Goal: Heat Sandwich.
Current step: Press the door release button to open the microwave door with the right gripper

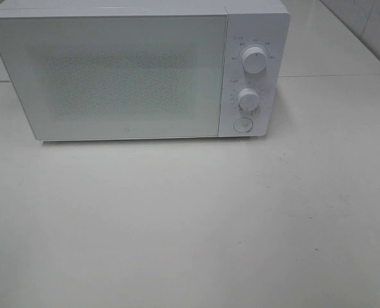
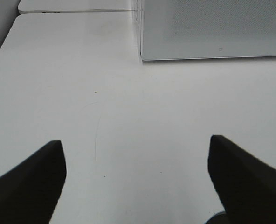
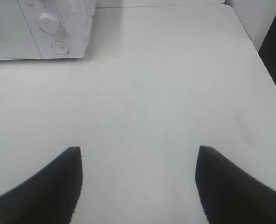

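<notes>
**Microwave shut, both end effectors apart, sandwich out of sight**

We find no part of the sandwich in any of the three views, so we cannot tell where it lies or how its bread looks. The white box-shaped microwave oven stands at the far side of the pale matte table with its door closed. The door panel is a grey-white speckled screen, and we cannot make out anything behind it. The oven's top runs out of the frame in the high view.

Right of the door we see a white round upper knob, a smaller white round lower knob and a flat round white button. The markings printed around the knobs are too small for us to read.

Each arm shows only in its own wrist view, as two dark fingers cut off by the frame edge. The left end effector has its fingers wide apart, with only bare table between them and the oven's lower door corner ahead. The right end effector is likewise spread and holds nothing, with the lower knob and button ahead. Neither pair of tips touches the table.

A second pale table adjoins behind, across a thin seam.
</notes>
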Tool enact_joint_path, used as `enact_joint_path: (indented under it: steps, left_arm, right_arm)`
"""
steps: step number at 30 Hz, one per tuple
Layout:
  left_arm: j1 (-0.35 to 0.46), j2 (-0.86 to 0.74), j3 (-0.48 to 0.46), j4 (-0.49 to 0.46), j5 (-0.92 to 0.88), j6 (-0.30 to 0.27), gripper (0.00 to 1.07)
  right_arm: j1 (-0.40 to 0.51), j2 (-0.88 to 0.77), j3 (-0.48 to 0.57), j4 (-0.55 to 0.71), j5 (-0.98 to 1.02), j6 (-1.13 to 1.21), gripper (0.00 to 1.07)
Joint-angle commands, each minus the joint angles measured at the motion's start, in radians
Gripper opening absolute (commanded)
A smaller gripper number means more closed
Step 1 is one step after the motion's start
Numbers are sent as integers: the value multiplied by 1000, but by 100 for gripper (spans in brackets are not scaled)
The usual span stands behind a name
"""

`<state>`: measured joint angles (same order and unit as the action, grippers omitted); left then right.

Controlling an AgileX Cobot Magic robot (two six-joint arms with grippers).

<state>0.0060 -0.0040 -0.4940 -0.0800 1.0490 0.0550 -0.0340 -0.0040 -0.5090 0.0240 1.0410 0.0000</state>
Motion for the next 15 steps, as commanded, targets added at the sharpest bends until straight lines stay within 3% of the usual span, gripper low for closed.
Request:
enact_joint_path:
  steps: [1, 15]
  left_arm:
    - [-6, -18, 3, -4, -13, -1, 77]
    - [-6, -18, 3, -4, -13, -1, 77]
  right_arm:
    - [3, -27, 6, -7, -3, 13, 68]
    - [64, -27, 6, -61, -3, 81, 68]
